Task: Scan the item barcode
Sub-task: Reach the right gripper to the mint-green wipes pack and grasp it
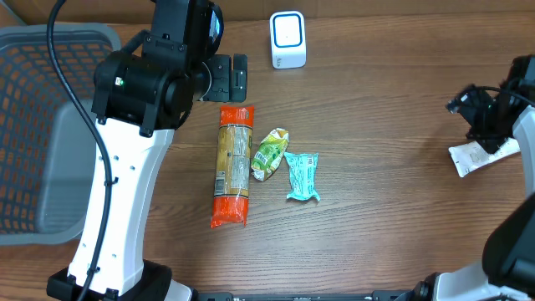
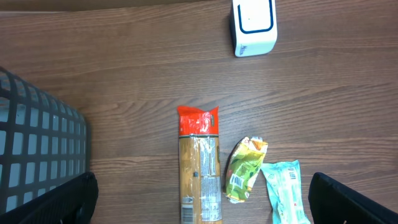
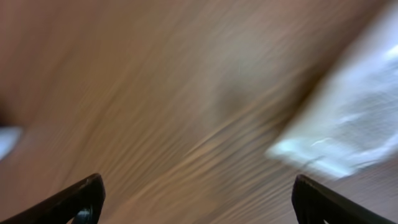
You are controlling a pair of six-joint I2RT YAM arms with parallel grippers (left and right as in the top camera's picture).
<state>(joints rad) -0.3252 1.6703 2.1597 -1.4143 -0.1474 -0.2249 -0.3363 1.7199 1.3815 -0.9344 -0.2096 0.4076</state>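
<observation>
- Grey basket [image 1: 33, 125] is sitting at nine o'clock.
- Left gripper [image 2: 202, 190] is hovering, jaws spread wide, near the pasta pack [image 1: 233, 165] at centre.
- Right gripper [image 3: 199, 193] is hanging spread and empty just beside the white packet [image 1: 470, 157] at three o'clock.
- Scanner [image 1: 287, 39] is standing at twelve o'clock.

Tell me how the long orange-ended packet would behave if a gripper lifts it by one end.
The long packet looks filled along its whole length, so it probably stays fairly stiff. Its glossy film may be slippery. It lies flat, so rolling seems unlikely.
</observation>
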